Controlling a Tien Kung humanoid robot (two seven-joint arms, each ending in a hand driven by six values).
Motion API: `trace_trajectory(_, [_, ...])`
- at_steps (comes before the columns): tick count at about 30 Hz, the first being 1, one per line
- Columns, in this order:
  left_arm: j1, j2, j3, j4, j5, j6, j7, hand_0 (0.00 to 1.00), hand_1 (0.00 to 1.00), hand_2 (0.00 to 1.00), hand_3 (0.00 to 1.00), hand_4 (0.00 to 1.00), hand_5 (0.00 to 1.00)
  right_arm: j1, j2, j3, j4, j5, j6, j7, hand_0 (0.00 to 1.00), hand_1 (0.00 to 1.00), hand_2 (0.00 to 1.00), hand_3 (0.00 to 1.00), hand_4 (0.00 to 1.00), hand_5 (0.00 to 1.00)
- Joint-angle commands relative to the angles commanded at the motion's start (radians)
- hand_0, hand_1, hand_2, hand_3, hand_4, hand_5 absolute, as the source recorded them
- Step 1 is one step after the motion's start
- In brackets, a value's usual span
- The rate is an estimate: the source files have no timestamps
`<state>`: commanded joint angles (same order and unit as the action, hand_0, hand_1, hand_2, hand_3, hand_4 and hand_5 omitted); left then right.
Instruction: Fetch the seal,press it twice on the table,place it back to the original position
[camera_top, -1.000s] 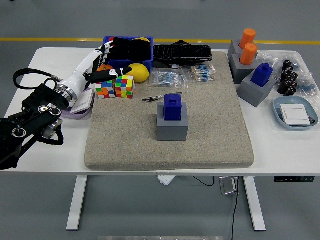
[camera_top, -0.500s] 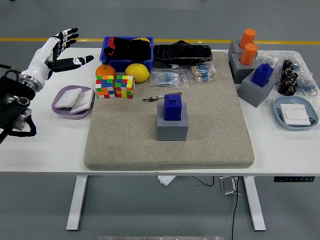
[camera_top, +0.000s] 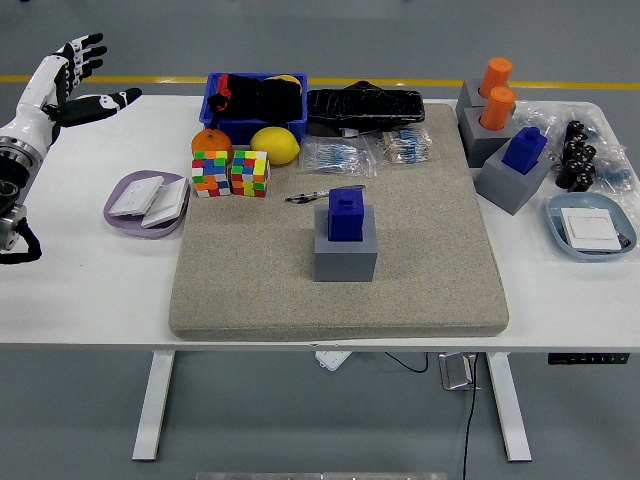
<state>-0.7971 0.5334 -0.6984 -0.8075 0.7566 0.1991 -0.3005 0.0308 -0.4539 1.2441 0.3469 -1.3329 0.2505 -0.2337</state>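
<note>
A blue seal (camera_top: 346, 214) stands upright in its grey base block (camera_top: 345, 252) at the middle of the beige mat (camera_top: 250, 290). My left hand (camera_top: 70, 80) is far off at the picture's upper left, over the table's far left corner, fingers spread and holding nothing. It is well away from the seal. The right arm does not show. A second blue seal (camera_top: 523, 149) sits in a grey block (camera_top: 505, 186) at the right.
Two colour cubes (camera_top: 230, 173), an orange (camera_top: 210, 141) and a lemon (camera_top: 274, 145) lie left of the mat's top. A purple dish (camera_top: 122, 206) sits at the left, a blue bin (camera_top: 240, 125) behind. Orange seals (camera_top: 496, 95), a blue tray (camera_top: 565, 236) stand right.
My left arm has swung back and outward to the left, from over the colour cubes to the table's far left corner. The seal has not moved.
</note>
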Motion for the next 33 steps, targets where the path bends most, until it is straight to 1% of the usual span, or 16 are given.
trace_trajectory(12, [-0.001, 0.007, -0.028, -0.002, -0.001, -0.004, 0.007, 0.898, 0.889, 0.884, 0.907, 0.914, 0.180, 0.005, -0.005, 0.001, -0.001, 0.003, -0.005, -0.003, 0.858, 0.779, 0.782, 0.752, 0.855, 0.532])
trace_trajectory(20, [-0.002, 0.008, -0.044, -0.017, -0.005, -0.003, 0.007, 0.898, 0.883, 0.884, 0.906, 0.914, 0.180, 0.008, -0.008, 0.001, 0.001, 0.005, -0.006, -0.003, 0.857, 0.779, 0.780, 0.752, 0.853, 0.534])
trace_trajectory(33, [-0.005, 0.005, -0.057, -0.024, -0.003, -0.004, 0.009, 0.898, 0.877, 0.884, 0.905, 0.909, 0.176, 0.007, -0.009, -0.003, 0.001, 0.005, -0.007, -0.003, 0.854, 0.779, 0.779, 0.751, 0.842, 0.533])
